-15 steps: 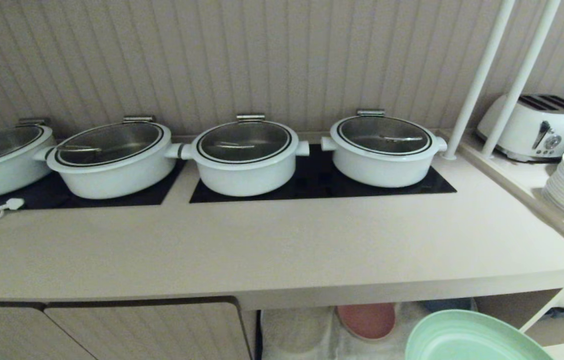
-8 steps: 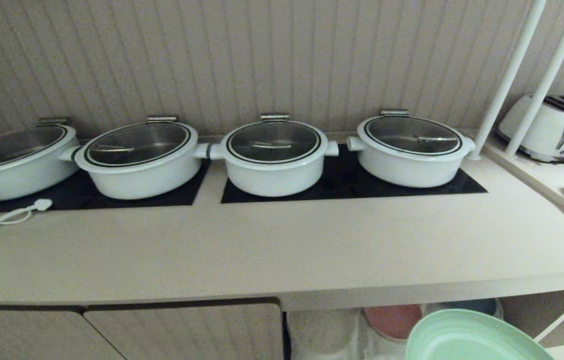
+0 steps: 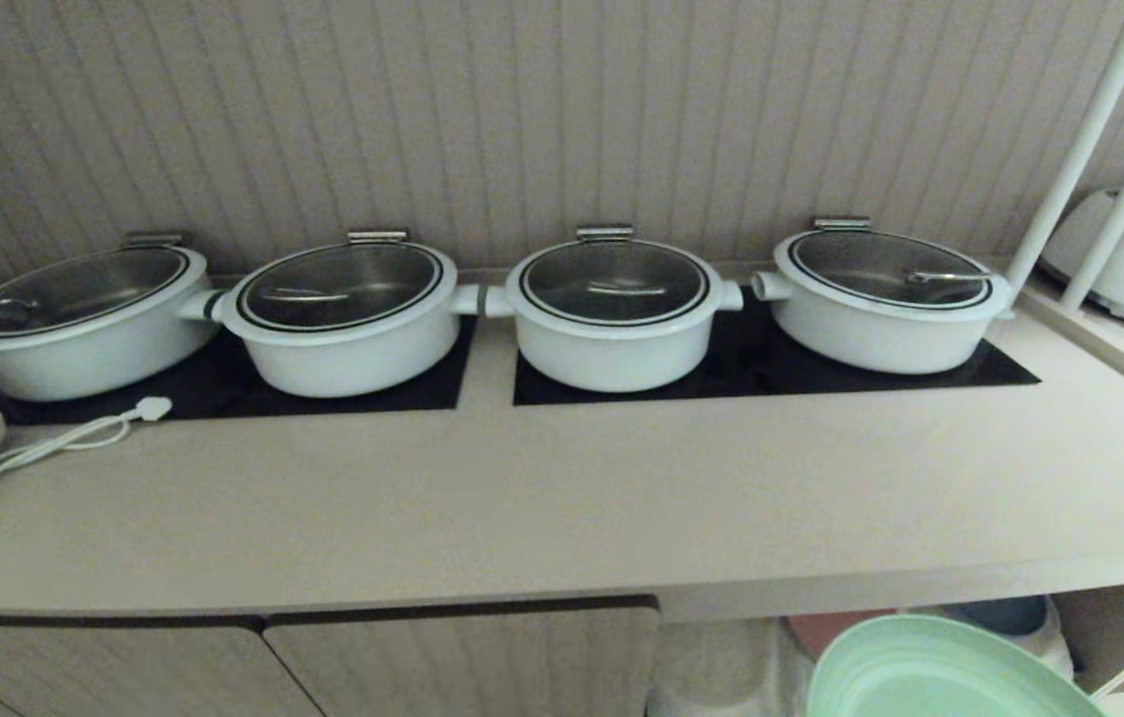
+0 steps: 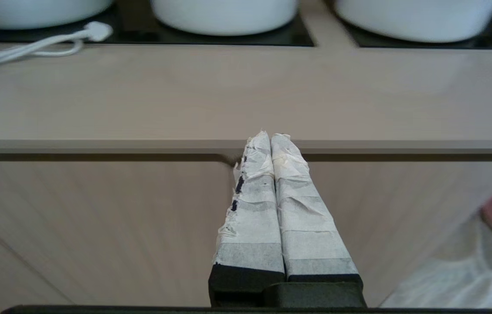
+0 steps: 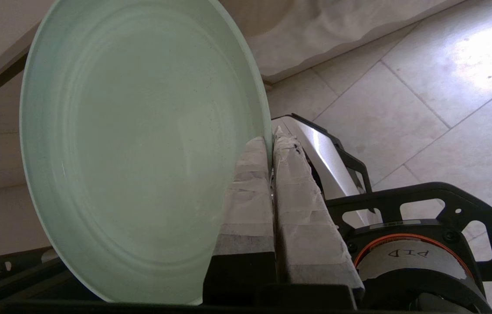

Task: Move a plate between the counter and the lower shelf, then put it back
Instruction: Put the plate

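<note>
Here, largest first.
Counter (image 3: 542,508): long beige worktop carrying four white lidded pots (image 3: 613,307) on black hob panels.
Lower shelf (image 3: 721,667): open recess under the counter, floor draped in off-white cloth.
Plate (image 5: 137,148): mint-green, off both surfaces, in front of the shelf opening and below the counter edge.
Right gripper (image 5: 271,144): taped fingers pinching the plate's rim.
Left gripper (image 4: 270,136): fingers pressed together, empty, before the cabinet doors.

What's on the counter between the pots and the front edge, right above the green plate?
Nothing: in the head view the counter is bare from the pots to its front edge, above the mint-green plate.
</note>
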Robot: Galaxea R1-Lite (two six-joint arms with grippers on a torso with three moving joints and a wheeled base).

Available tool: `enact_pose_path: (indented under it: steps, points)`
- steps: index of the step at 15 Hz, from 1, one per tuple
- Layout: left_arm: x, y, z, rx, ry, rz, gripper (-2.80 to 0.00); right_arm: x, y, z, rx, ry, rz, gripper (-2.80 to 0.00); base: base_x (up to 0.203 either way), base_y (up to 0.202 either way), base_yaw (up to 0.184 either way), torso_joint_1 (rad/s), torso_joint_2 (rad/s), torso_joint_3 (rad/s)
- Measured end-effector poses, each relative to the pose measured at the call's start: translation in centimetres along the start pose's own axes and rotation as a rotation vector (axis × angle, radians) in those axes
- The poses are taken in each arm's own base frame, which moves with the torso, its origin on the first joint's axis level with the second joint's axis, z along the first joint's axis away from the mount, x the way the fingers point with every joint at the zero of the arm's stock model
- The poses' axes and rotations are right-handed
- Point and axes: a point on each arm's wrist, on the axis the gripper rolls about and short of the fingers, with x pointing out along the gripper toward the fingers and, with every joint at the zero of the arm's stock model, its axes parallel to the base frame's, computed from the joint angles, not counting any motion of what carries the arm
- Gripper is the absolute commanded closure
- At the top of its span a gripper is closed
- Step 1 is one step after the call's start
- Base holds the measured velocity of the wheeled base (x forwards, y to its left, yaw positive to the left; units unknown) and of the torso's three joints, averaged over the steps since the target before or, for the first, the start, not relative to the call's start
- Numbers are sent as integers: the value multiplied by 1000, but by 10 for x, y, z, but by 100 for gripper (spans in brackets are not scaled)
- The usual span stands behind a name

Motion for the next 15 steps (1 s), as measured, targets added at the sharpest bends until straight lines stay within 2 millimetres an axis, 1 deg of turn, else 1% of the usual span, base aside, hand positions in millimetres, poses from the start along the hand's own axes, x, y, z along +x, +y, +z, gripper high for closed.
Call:
enact_pose_path:
  steps: [5, 7, 15]
  points:
    - [0, 0, 0, 1, 0, 0, 0, 0, 0, 0, 0, 1, 0, 0, 0, 195, -2, 2, 2, 3]
    - [0, 0, 0, 1, 0, 0, 0, 0, 0, 0, -1, 0, 0, 0, 0, 128, -1, 1, 6, -1]
    - [0, 0, 0, 1, 0, 0, 0, 0, 0, -1, -5, 4, 0, 0, 0, 0, 0, 0, 0, 0]
